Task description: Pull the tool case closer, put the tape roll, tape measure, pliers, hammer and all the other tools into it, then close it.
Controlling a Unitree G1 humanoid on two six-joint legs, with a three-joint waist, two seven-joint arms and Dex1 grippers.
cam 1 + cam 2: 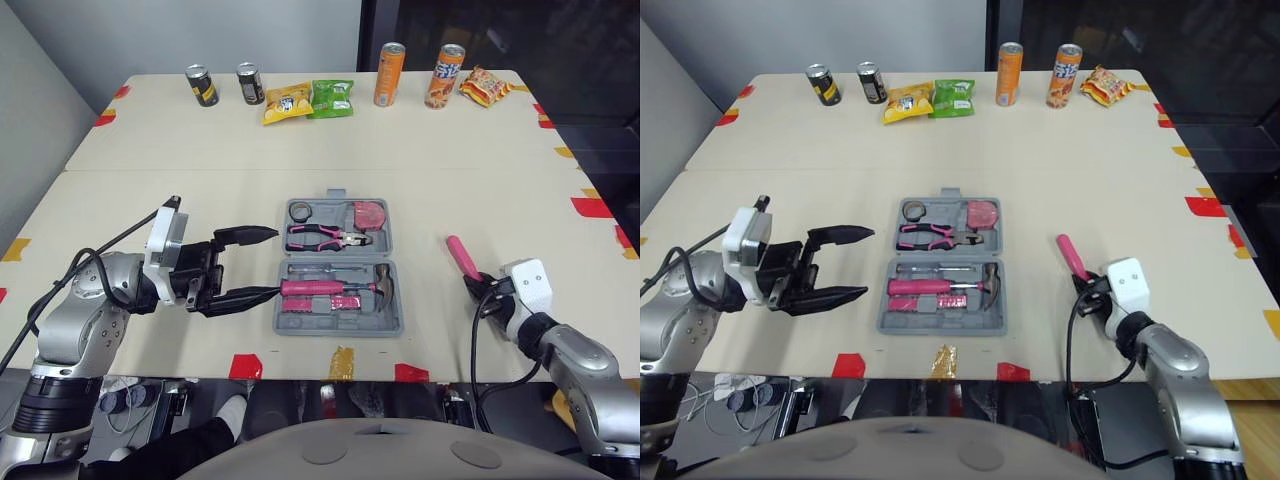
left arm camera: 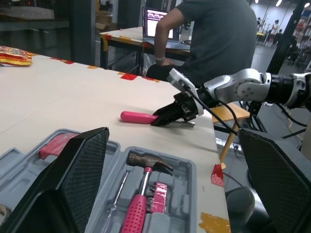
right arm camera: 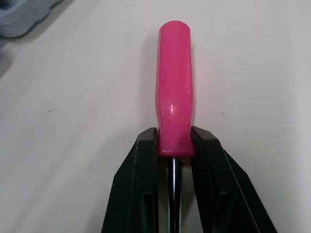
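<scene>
1. At the table's (image 1: 200, 180) near edge, red tape marks (image 1: 245, 366) flank a yellow one (image 1: 341, 362), just in front of the tool case.
2. The right gripper (image 1: 478, 287) is clenched on a screwdriver (image 1: 461, 255), to the right of the case and apart from it. The fingers (image 3: 146, 165) pinch the base of the handle where the dark shaft begins. The tool's long axis runs away from the robot and slightly to its left, with the handle end leading. The handle is smooth, glossy pink with a rounded tip.
3. The left gripper (image 1: 276, 262) sits just left of the case with its jaws spread wide and holding nothing. Its fingers point right, toward the case's left side.
4. The tool case (image 1: 380, 322) lies open and flat at the table's near centre, between the two grippers. It is grey moulded plastic in two halves, one nearer and one farther.
5. In the nearer half, a hammer (image 1: 330, 288) lies left to right, with its pink grip to the left and its steel head to the right.
6. The farther half holds pliers (image 1: 320, 238) with pink handles and their nose to the right. A tape roll (image 1: 299, 211) sits in the left corner and a reddish tape measure (image 1: 371, 214) in the right corner.
7. Along the far edge stand two dark cans (image 1: 202, 85), a yellow snack bag (image 1: 287, 102), a green one (image 1: 332, 98), two orange cans (image 1: 389, 74) and another snack bag (image 1: 486, 87).
</scene>
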